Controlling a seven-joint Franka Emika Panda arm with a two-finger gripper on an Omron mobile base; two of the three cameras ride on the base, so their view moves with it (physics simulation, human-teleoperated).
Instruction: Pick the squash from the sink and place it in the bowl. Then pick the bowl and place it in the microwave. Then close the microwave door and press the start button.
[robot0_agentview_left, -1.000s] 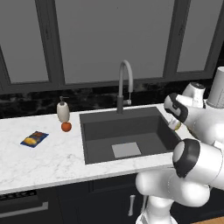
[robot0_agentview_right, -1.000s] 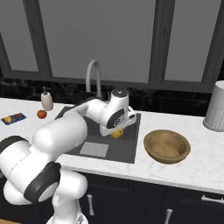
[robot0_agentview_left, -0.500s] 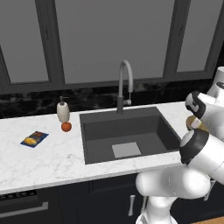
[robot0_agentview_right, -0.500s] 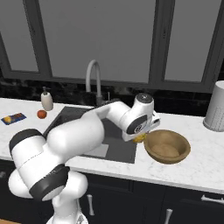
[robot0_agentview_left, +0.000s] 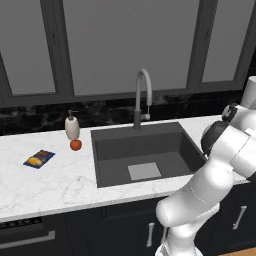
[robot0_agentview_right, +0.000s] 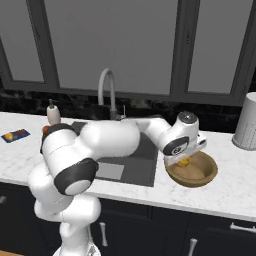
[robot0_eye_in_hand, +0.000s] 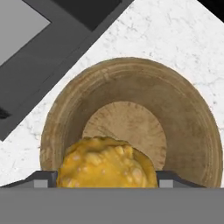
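Squash held right over the bowl, drop looks close

The squash (robot0_eye_in_hand: 106, 162) is pinched in the hand (robot0_agentview_right: 184, 161), with the finger tips (robot0_eye_in_hand: 43, 178) snug on either side of it. It hangs directly above the bowl (robot0_eye_in_hand: 192, 127), toward the near side of the tan inside rather than dead centre, so I'd say the next move is basically straight down and let go. It's a lumpy, roundish thing with no real long axis to worry about. The bowl sits on the white marble table (robot0_agentview_right: 235, 182), just beside the right edge of the sink (robot0_agentview_left: 150, 150). Further out, a faucet (robot0_agentview_left: 142, 97) stands behind the basin, with a soap bottle (robot0_agentview_left: 72, 127), a red fruit (robot0_agentview_left: 75, 145) and a blue packet (robot0_agentview_left: 38, 159) well off to the left, and a grey canister (robot0_agentview_right: 247, 122) at the far right.
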